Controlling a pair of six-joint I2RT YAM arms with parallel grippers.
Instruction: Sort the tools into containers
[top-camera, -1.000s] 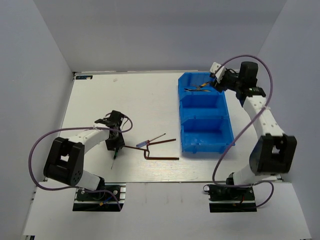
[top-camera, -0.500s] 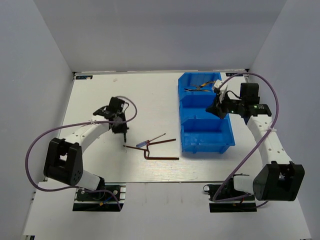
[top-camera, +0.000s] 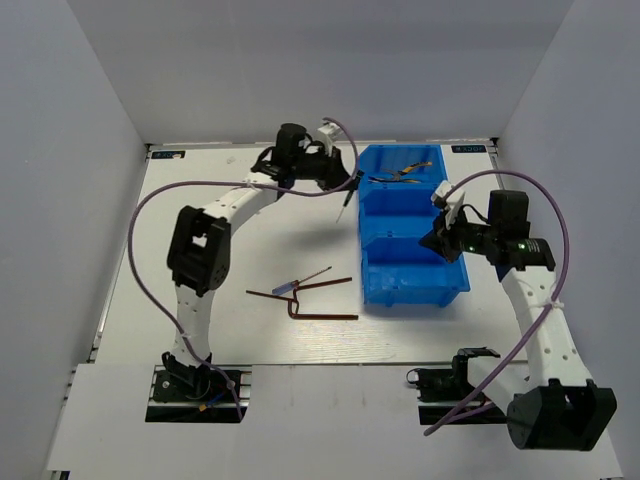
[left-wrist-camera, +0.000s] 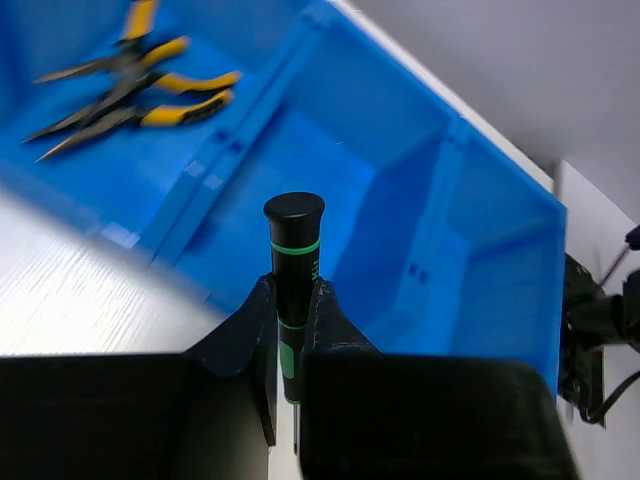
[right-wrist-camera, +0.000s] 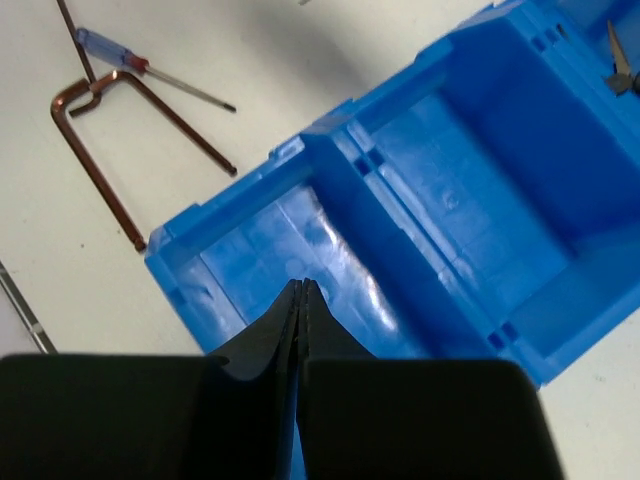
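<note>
My left gripper is shut on the dark green-handled screwdriver, held above the table just left of the containers. In the left wrist view the screwdriver stands between the jaws, handle end toward the blue containers. Two yellow-and-black pliers lie in the far compartment, the same pliers at the upper left of that view. My right gripper is shut and holds nothing, over the near compartment. Two brown hex keys and a thin blue-handled screwdriver lie on the table.
Purple cables loop beside both arms. White walls close in the table on the left, right and far sides. In the right wrist view a hex key and the blue-handled screwdriver lie left of the containers.
My left arm swung from the table's left-middle up to the far side beside the containers, carrying the green screwdriver. My right arm drew back from the far compartment toward the near one and shut.
</note>
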